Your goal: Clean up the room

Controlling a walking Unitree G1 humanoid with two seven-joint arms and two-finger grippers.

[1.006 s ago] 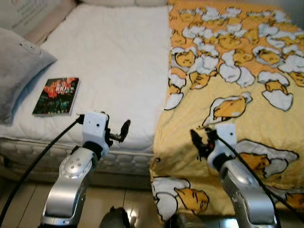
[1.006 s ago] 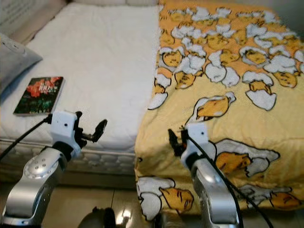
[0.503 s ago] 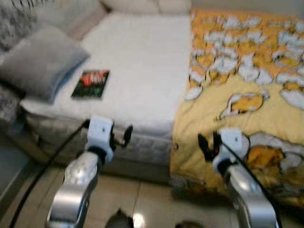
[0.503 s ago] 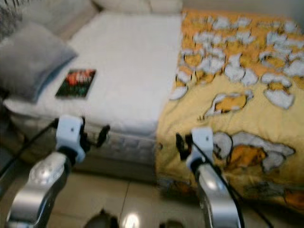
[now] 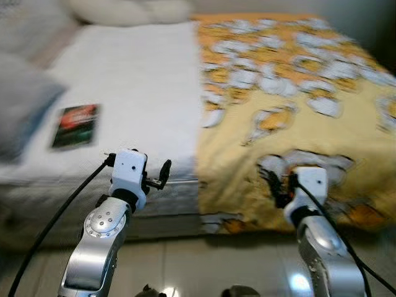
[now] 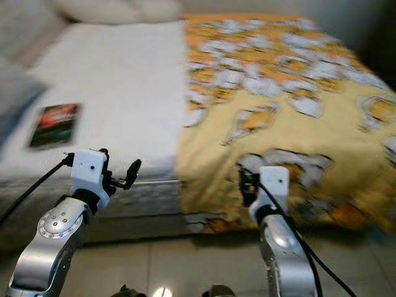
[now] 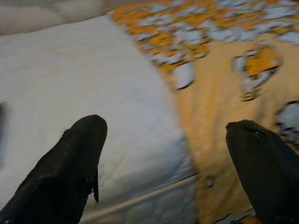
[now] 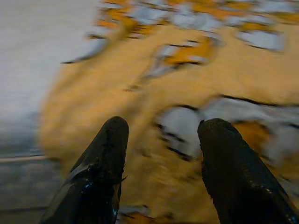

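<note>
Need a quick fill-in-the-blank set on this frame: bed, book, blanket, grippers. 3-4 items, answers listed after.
1. The book lies on the ____ sheet of the bed.
2. The yellow blanket covers the bed's ____ side, by the robot's sides.
3. The left gripper has its jaws ____, with nothing between them.
4. The right gripper hangs before the ____.

Missing words: white; right; open; blanket
</note>
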